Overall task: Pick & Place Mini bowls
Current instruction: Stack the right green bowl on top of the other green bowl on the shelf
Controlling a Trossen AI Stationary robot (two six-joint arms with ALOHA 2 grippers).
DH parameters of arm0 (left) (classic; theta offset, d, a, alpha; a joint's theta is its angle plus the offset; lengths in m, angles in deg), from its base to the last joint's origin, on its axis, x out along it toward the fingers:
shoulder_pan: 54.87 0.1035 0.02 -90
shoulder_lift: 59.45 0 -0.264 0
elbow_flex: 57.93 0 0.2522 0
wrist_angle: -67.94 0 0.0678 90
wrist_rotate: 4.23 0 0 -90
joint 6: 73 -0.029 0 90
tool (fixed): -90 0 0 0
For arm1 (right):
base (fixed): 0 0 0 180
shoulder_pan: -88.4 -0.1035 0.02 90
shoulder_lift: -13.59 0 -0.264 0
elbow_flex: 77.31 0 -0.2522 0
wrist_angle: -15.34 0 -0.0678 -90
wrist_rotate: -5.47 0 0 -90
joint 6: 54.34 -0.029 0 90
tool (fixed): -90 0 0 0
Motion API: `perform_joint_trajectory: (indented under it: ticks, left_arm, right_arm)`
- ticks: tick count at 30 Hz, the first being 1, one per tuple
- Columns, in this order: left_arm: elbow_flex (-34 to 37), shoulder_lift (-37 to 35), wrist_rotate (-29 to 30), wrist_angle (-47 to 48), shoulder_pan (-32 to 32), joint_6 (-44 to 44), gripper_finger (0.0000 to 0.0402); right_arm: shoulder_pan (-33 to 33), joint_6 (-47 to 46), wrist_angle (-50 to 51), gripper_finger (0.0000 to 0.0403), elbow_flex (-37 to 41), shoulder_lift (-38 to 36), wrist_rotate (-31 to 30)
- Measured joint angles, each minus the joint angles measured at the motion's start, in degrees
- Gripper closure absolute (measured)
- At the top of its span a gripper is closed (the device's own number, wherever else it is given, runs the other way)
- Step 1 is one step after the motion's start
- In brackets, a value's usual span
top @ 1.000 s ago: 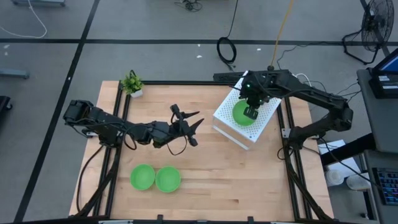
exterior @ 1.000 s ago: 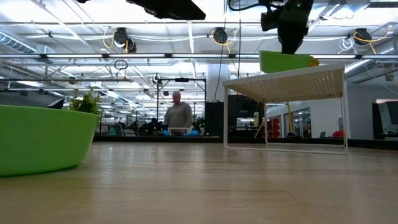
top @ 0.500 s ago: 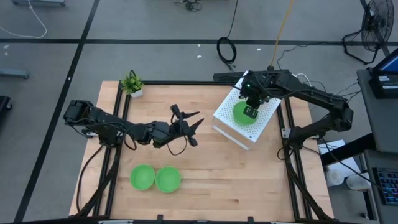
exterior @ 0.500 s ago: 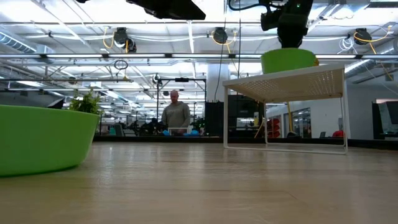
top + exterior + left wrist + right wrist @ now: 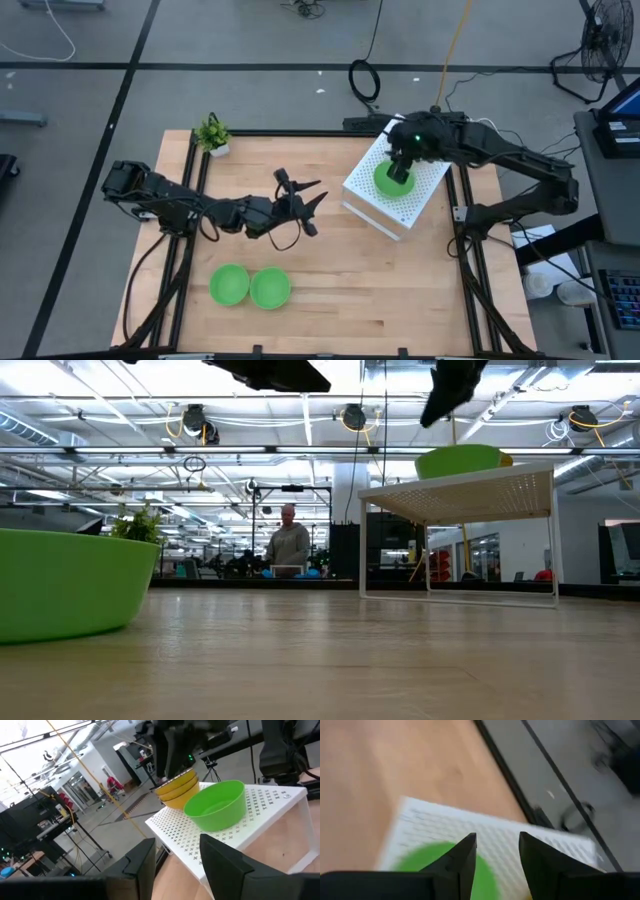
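Observation:
A bright green mini bowl [image 5: 388, 181] sits upright by its base on the white perforated stand [image 5: 420, 200] at the table's far right. It also shows in the low view as the green bowl [image 5: 462, 460] and in the left wrist view as the green bowl [image 5: 217, 810]. My right gripper [image 5: 402, 160] is open and hangs above this bowl, clear of it, seen raised as the right gripper [image 5: 450, 385]. Two more green mini bowls [image 5: 229, 284] [image 5: 270, 288] rest side by side near the table's front left. My left gripper [image 5: 305, 203] is open over the middle of the table, touching nothing.
A stack of yellowish bowls [image 5: 176, 787] stands on the stand just behind the green one. A small potted plant [image 5: 212, 135] sits at the far left corner. Bare wood lies between the stand and the two front bowls. A person [image 5: 287, 545] stands in the room beyond.
My right gripper has opened and let go of the green bowl. The bowl was held tilted over the stand and now sits level on it. The gripper has then risen clear of the bowl and tipped. My left arm has kept still.

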Motion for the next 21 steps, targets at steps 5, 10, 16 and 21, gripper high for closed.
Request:
perform_joint_trajectory:
  ticks: [5,10,16,21]
  left_arm:
    - [0.0,0.0,3.3,2.4,-1.2,-1.9,0.0245]
    - [-0.2,-0.9,16.5,16.0,-5.4,0.2,0.0245]
    - [-11.8,-3.5,-4.1,61.8,-9.6,39.5,0.0245]
    - [-15.0,-2.9,-27.6,79.5,-9.1,60.0,0.0245]
  right_arm:
    - [-6.7,0.0,-5.2,0.0267,0.0,-0.4,7.3]
    - [-14.2,0.4,-12.7,0.0270,3.7,-0.5,10.1]
    - [-21.2,4.3,-27.5,0.0271,11.4,-1.2,9.8]
    - [-25.8,9.2,-43.9,0.0271,20.3,-1.2,9.8]
